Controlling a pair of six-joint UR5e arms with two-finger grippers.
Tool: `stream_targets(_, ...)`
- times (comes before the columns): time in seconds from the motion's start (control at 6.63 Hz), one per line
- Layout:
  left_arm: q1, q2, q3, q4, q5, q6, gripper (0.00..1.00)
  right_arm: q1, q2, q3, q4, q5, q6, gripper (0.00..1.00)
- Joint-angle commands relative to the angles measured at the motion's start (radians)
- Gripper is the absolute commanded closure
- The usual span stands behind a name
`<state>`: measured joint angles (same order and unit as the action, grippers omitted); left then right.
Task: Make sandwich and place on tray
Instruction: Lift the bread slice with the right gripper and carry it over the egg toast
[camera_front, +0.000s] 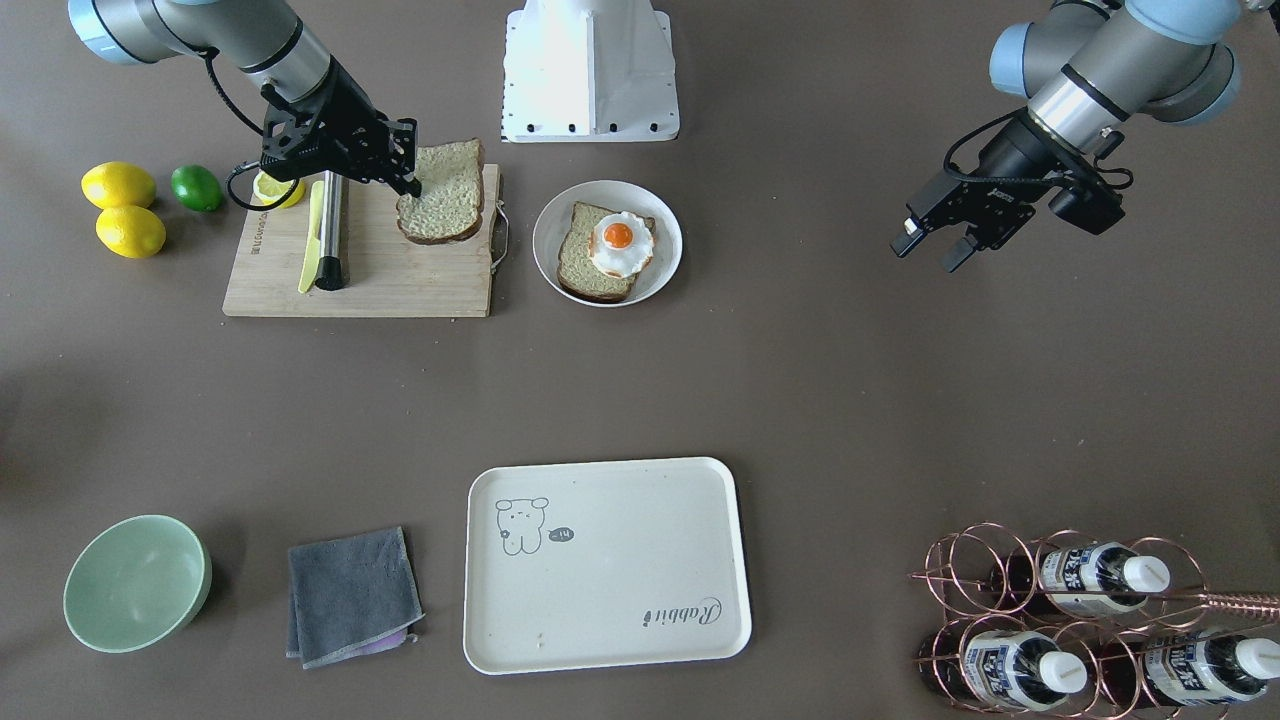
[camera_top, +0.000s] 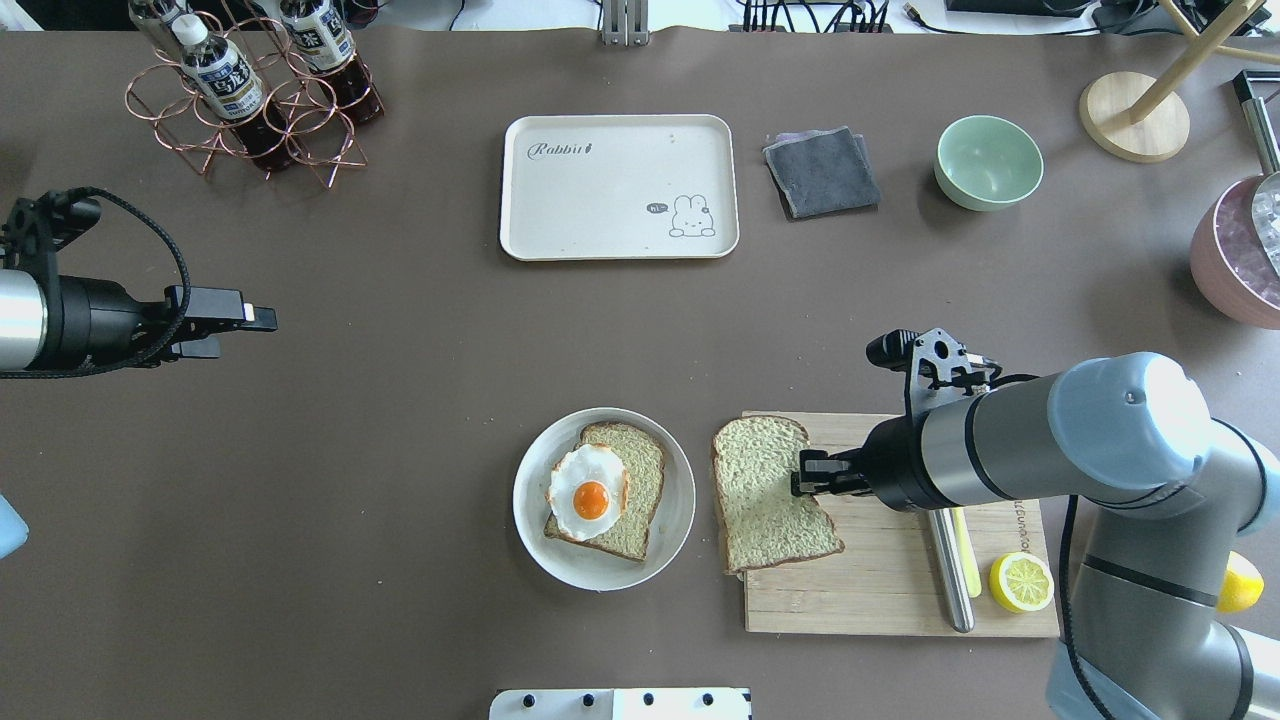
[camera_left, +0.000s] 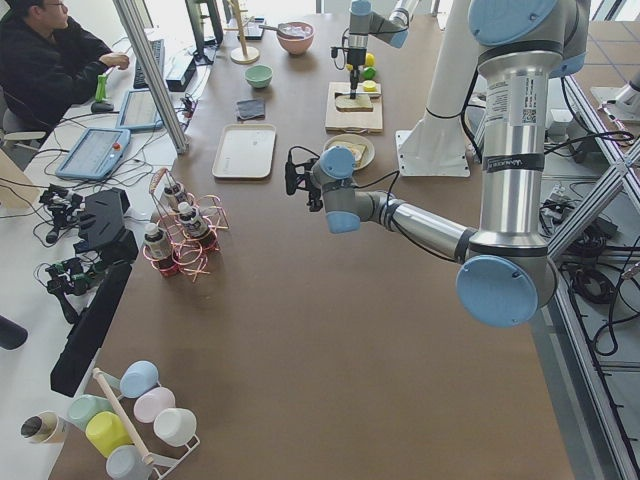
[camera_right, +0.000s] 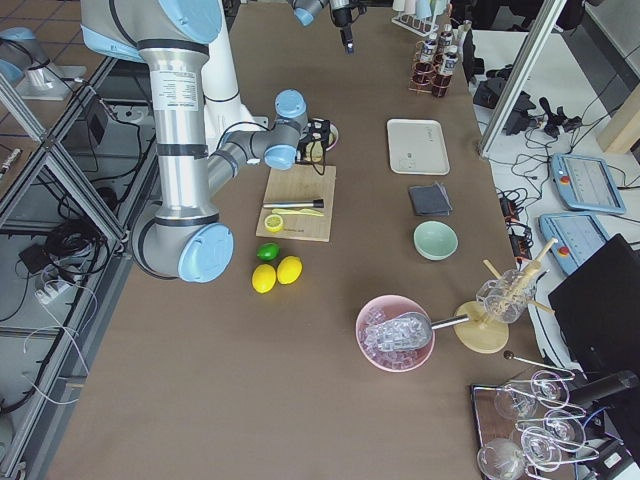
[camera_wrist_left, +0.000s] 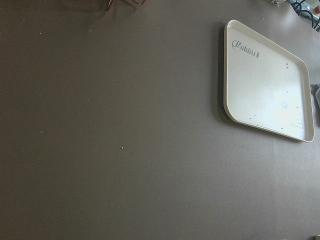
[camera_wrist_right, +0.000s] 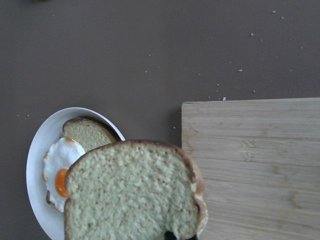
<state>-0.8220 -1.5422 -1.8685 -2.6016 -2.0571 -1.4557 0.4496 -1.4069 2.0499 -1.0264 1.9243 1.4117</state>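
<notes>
A bread slice (camera_top: 770, 500) is being pinched at one edge by the right claw (camera_top: 800, 474), over the left edge of the wooden cutting board (camera_top: 900, 590). The other slice (camera_top: 638, 458), with the fried egg (camera_top: 588, 495) on it, is being carried by the white plate (camera_top: 600, 578), just beside that board edge, on the claw's left. So the right arm is being judged the nearer one. The left claw (camera_front: 932, 248) is being held apart and empty, well away. The tray (camera_top: 620, 190) is being seen at the middle of the far edge of the bench (camera_top: 400, 400).
</notes>
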Motion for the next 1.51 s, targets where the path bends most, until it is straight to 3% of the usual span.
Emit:
stream_targets(0.0, 0.001, 0.002, 0.005, 0.000, 0.000, 0.000, 0.03, -0.037, 0.176, -0.066, -0.102, -0.071, 0.001, 1.00)
stream_targets(0.15, 0.001, 0.002, 0.006, 0.000, 0.000, 0.000, 0.03, -0.048, 0.262, -0.082, -0.215, -0.077, 0.001, 1.00)
stream_targets(0.45, 0.001, 0.001, 0.020, -0.003, 0.000, 0.002, 0.03, -0.101, 0.374, -0.193, -0.247, -0.173, 0.006, 1.00)
stream_targets(0.6, 0.001, 0.001, 0.022, -0.003, 0.000, 0.002, 0.03, -0.100, 0.409, -0.265, -0.241, -0.176, 0.012, 1.00)
stream_targets(0.75, 0.001, 0.001, 0.022, -0.003, 0.000, 0.002, 0.03, -0.101, 0.414, -0.308, -0.238, -0.176, 0.015, 1.00)
stream_targets(1.21, 0.001, -0.019, 0.034, -0.002, 0.000, 0.002, 0.03, -0.103, 0.414, -0.317, -0.247, -0.165, 0.101, 1.00)
stream_targets(1.36, 0.001, -0.022, 0.038, -0.002, 0.000, 0.002, 0.03, -0.103, 0.411, -0.318, -0.244, -0.165, 0.102, 0.91)
